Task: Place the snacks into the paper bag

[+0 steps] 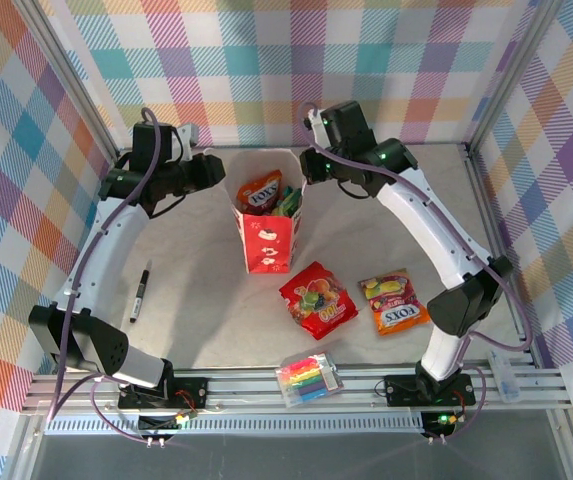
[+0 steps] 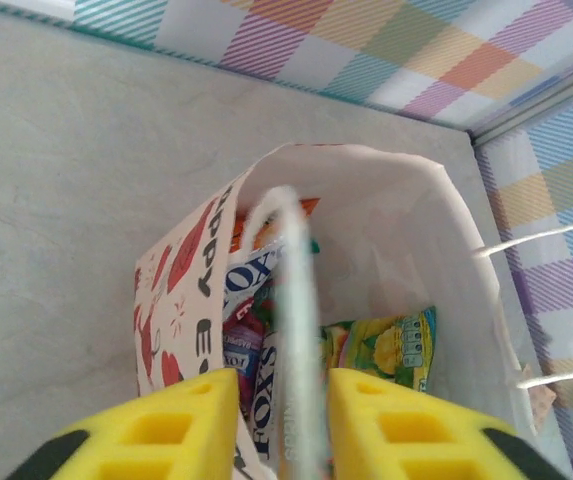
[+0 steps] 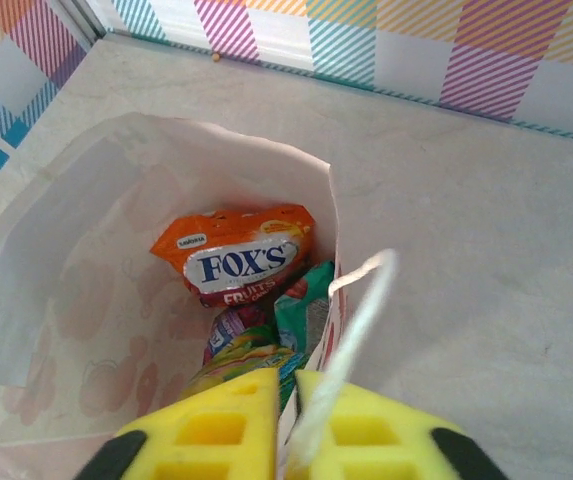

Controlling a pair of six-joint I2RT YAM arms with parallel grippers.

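Jaws each straddle a handle [image 2: 296, 330] of the paper bag [image 1: 269, 240].

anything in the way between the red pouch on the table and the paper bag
Nothing visible: bare table lies between the red pouch and the paper bag. The pen and marker pack lie off that line.

- Robot test cell in a lab, by every sign; no household furniture, just rig and backdrop
- Walled on three sides by pastel plaid cloth [image 1: 266, 70] hung on bare metal frame posts [image 1: 78, 80]
- Fitted with a left arm [image 1: 91, 255] and a right arm [image 1: 436, 225], white and black, bolted to a slotted aluminium rail [image 1: 266, 385] at the near edge of a plain pale table [image 1: 196, 320]
- Strung with purple cables [image 1: 149, 150] along the arms; lit by small green lights [image 1: 443, 418] at the bases
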